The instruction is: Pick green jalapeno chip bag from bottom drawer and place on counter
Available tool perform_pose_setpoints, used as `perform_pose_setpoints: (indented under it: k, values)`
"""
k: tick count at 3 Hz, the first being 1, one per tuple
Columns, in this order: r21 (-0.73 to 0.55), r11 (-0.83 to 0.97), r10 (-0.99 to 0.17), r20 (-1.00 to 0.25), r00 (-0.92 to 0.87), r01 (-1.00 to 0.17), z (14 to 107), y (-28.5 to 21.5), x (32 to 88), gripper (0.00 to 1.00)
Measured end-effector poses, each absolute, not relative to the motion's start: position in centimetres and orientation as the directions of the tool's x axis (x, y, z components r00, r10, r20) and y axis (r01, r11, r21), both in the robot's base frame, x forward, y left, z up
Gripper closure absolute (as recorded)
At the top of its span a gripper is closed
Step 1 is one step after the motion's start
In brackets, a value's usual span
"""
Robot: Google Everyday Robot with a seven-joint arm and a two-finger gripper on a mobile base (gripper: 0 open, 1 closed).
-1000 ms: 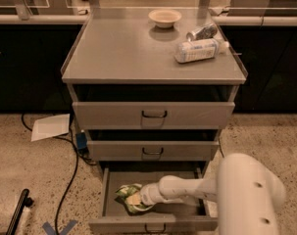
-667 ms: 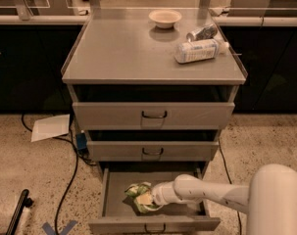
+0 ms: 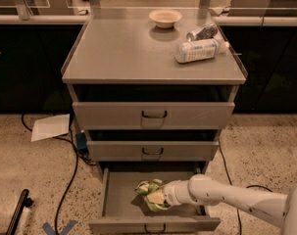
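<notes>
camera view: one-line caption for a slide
Gripper at the green jalapeno chip bag inside the open bottom drawer; counter above holds bowl and bottle.

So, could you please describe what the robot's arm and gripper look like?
The arm is white plastic: rounded tubular segments with a bulbous joint, no visible cables or markings. Its gripper, in the deep grey metal bottom drawer, has a pale cylindrical wrist.
</notes>
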State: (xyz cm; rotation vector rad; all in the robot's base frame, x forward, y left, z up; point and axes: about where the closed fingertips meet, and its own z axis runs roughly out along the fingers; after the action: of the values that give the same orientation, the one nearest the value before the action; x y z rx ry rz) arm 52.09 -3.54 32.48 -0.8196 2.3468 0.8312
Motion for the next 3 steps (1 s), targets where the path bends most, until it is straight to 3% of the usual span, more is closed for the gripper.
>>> perform_pose_setpoints:
  k: [3]
  values:
    - [0.374,0.64,-0.37,-0.616,-0.695,-0.671,47.5,3.0,44.7,1.0]
